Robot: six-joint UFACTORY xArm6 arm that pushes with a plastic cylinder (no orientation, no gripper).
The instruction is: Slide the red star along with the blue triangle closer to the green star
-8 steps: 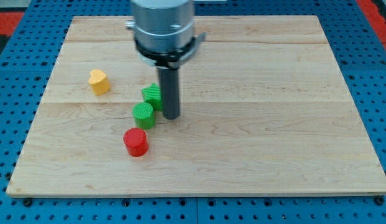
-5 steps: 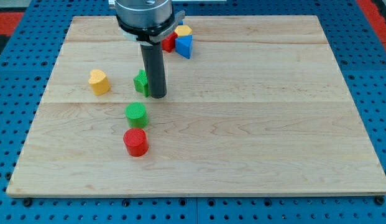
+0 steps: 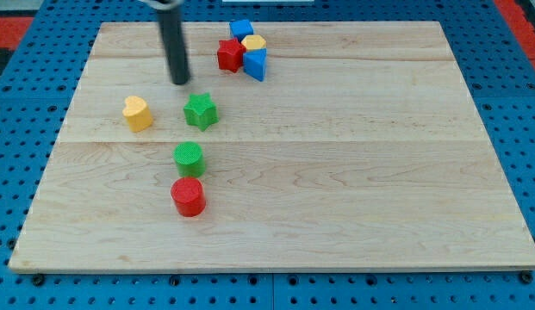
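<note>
Green star [image 3: 201, 111] now uncovered; my tip [image 3: 179, 82] moved up-left of it.

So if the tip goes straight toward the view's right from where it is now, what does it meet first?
Probably the blue triangle, the lowest block of the cluster with the red star. My tip sits slightly lower in the view, so it may pass just below it; the green star lies clearly lower.

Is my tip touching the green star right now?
Apart. The camera view shows bare wood between my tip and the green star, which lies below it and toward the view's right.
</note>
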